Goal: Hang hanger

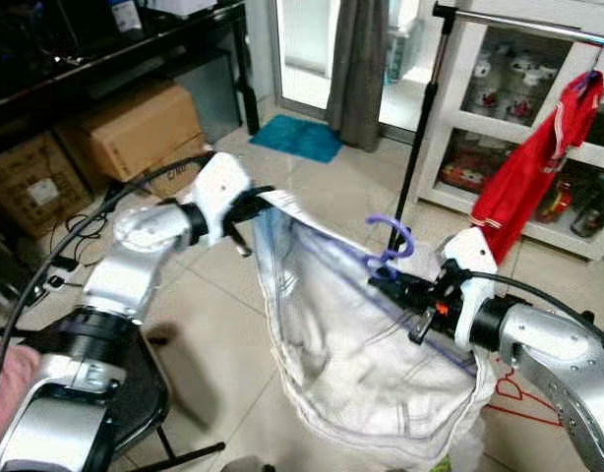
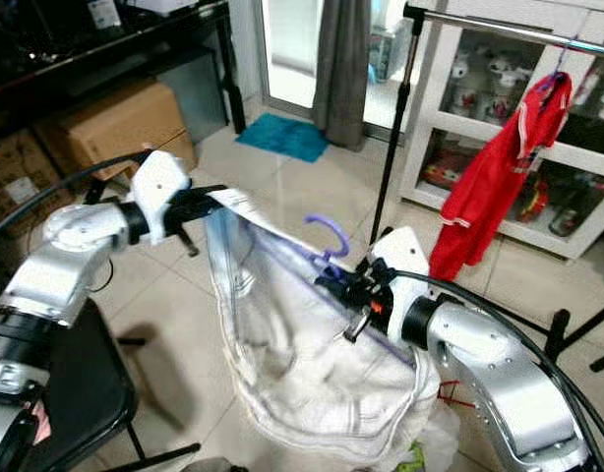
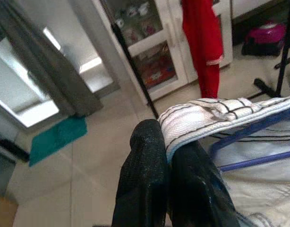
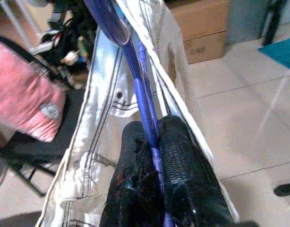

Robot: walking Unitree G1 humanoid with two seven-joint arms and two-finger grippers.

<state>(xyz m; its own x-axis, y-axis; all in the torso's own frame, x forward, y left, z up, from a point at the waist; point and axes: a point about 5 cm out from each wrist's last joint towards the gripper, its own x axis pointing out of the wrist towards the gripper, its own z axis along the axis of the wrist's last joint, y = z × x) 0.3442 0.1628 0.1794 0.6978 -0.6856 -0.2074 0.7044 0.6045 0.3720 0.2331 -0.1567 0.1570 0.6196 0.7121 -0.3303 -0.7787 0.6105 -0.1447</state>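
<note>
A white striped garment [image 1: 351,344] hangs on a purple hanger [image 1: 392,239] held up between my two arms. My left gripper [image 1: 245,208] is shut on the garment's edge [image 3: 201,116] at the left. My right gripper [image 1: 386,281] is shut on the purple hanger's bar [image 4: 147,118], just below its hook. A black clothes rack [image 1: 420,128] with a silver top bar [image 1: 538,27] stands behind at the right. A red shirt [image 1: 533,162] hangs from that bar on a hanger.
Cardboard boxes [image 1: 135,133] sit under a dark desk at the back left. A black chair [image 1: 135,393] stands by my left arm. A glass cabinet [image 1: 538,128] is behind the rack. A teal mat [image 1: 297,136] lies before a curtain [image 1: 356,69].
</note>
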